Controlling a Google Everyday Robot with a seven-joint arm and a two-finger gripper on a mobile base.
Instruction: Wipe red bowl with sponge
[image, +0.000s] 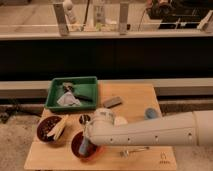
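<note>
Orange-red plastic rings the spot where the gripper (85, 142) has its tip: it is held above the red bowl (75, 148), which sits near the front edge of the wooden table (135, 95). The white arm (150, 134) reaches in from the right side of the view and bends down over the bowl, covering its right half. Directly under the gripper, inside the bowl, shows a pale blue oblong piece, the sponge (83, 147), lying against the bowl's darker inside. Whether the gripper is clamped on it or merely pressing beside it I cannot tell; the wrist hides the grip.

Just left of the gripper in the view, apart from the red bowl, stands a maroon bowl (46, 131) with pale yellow sticks in it. Beyond the gripper, farther back on the table, is a green tray (54, 94) holding crumpled odds and ends. Back and to the right of the gripper lies a flat grey block (112, 102), and farther right, past the arm, a blue cup (151, 113) peeks out. A thin metal utensil (136, 149) lies on the wood to the gripper's right, just below the forearm.
</note>
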